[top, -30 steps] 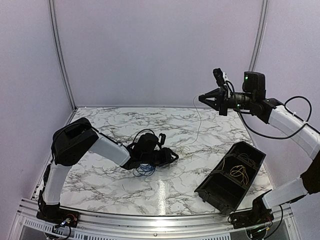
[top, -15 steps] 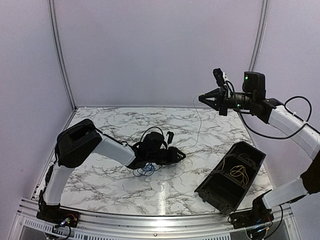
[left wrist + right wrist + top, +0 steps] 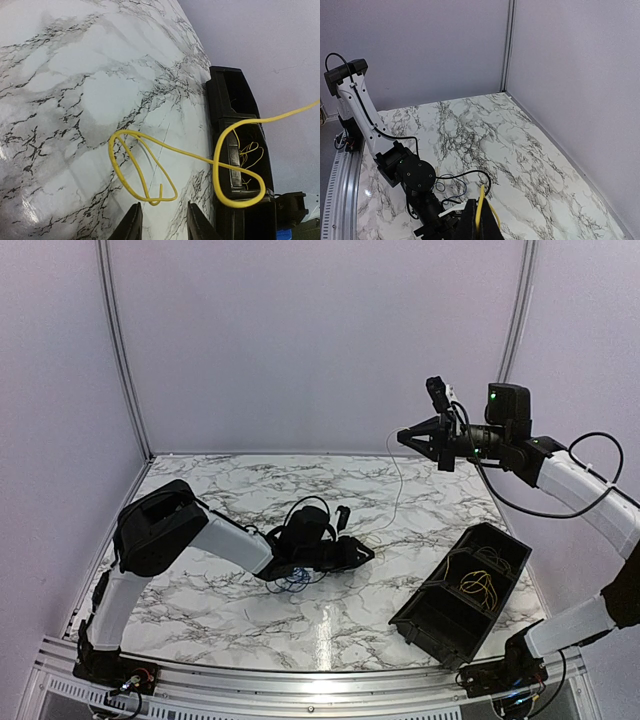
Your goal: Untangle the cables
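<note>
One thin yellow cable hangs from our clamped right gripper; our narrowly parted left gripper slides nearer its loop.

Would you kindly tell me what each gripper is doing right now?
Left gripper: open, holding nothing.
Right gripper: closed on the thin yellow flexible cable.

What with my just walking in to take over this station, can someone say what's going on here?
Two robot arms are untangling cables. The right gripper, raised high, is shut on a yellow cable that hangs down to the marble table. The left gripper sits low with its jaws open, the cable's looped end just ahead of its fingertips. A blue cable bundle lies beneath that arm, and more yellow wires sit in the black bin.
</note>
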